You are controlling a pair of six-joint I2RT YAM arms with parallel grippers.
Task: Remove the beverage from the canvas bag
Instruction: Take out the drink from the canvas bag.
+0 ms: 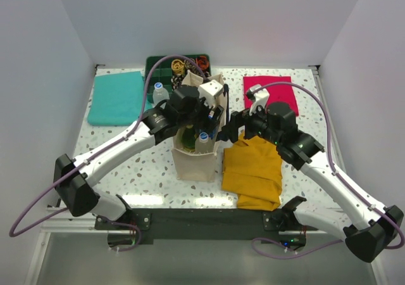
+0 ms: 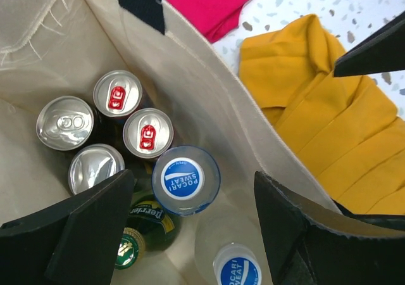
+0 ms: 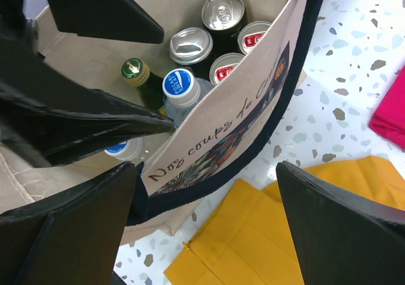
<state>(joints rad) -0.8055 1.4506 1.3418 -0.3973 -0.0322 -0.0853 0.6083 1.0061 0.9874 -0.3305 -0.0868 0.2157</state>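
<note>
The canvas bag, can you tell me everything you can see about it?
The canvas bag is a tall, boxy tote of cream fabric with dark navy handles and navy edging. One side carries cursive writing above a colourful print. It stands upright and open on the speckled table, beside a mustard-yellow cloth. Inside stand four cans, two blue-capped bottles and a green bottle. The right gripper's open jaws seem to straddle one side wall.

Four cans [image 2: 117, 94], three bagged bottles [image 2: 186, 180]
</note>
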